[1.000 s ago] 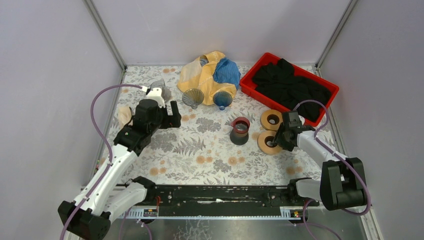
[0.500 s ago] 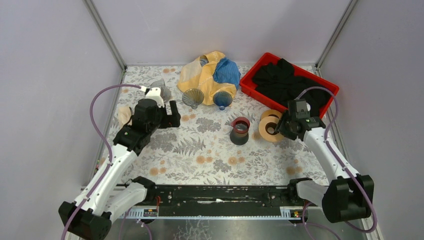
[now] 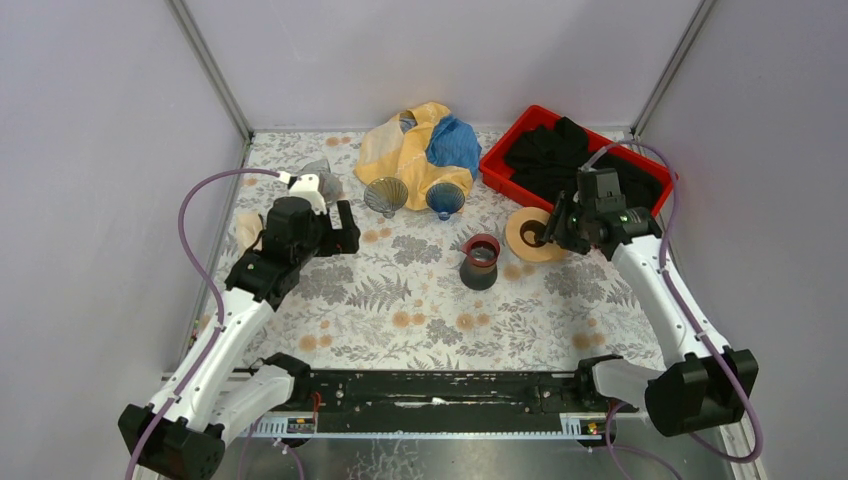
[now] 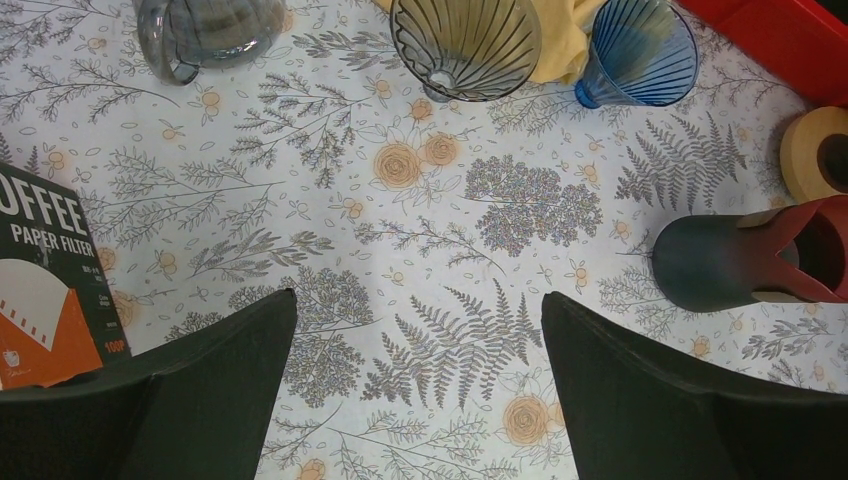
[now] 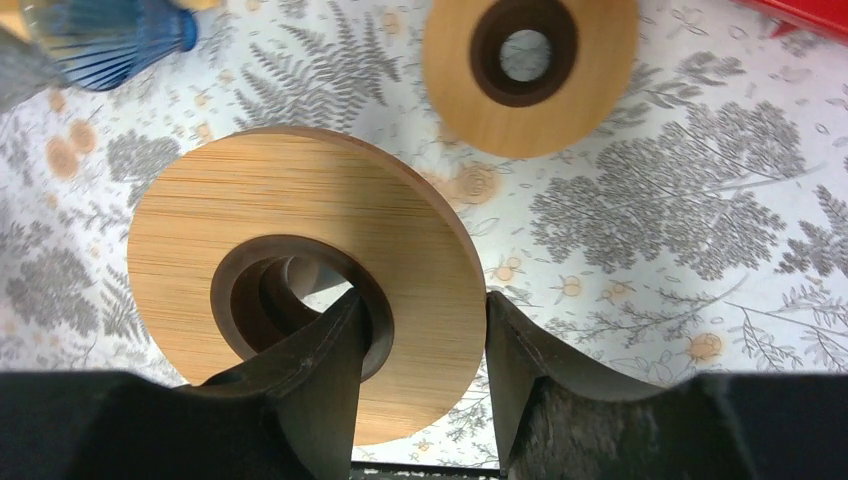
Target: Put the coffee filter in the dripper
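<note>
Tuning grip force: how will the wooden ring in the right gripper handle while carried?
The wooden ring looks rigid, so probably no flex. The right gripper pinches only one side of its band, so it may pivot. Being round, it would likely roll if dropped on edge.

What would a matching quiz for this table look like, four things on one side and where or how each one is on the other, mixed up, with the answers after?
Things:
1. left gripper
2. right gripper
3. red tray
4. blue dripper

Place or state:
a. holds a black cloth
b. wide open, holding nothing
c. stands next to the clear dripper
d. closed on a wooden ring

Pairs: 1-b, 2-d, 3-a, 4-c
</note>
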Action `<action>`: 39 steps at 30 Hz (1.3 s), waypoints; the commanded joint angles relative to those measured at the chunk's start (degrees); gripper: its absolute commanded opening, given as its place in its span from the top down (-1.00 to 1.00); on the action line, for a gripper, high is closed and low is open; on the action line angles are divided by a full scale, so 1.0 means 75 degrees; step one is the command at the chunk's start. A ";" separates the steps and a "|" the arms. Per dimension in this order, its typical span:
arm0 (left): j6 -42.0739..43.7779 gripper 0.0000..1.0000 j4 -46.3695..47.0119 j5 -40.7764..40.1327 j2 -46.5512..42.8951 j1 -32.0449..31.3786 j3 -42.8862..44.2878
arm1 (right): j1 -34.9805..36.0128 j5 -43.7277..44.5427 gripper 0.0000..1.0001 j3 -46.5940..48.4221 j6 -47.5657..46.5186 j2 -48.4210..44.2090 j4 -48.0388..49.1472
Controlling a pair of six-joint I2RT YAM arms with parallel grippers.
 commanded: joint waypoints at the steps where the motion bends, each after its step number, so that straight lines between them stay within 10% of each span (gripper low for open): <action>1: -0.0081 -1.00 0.0546 0.0125 -0.0089 0.0095 -0.0068 | 0.0513 -0.0486 0.42 0.0978 -0.0268 0.0353 -0.0292; 39: -0.0057 -1.00 0.0552 0.0390 0.0130 0.0259 -0.0073 | 0.2548 0.0453 0.35 0.2166 -0.0534 0.2703 -0.0491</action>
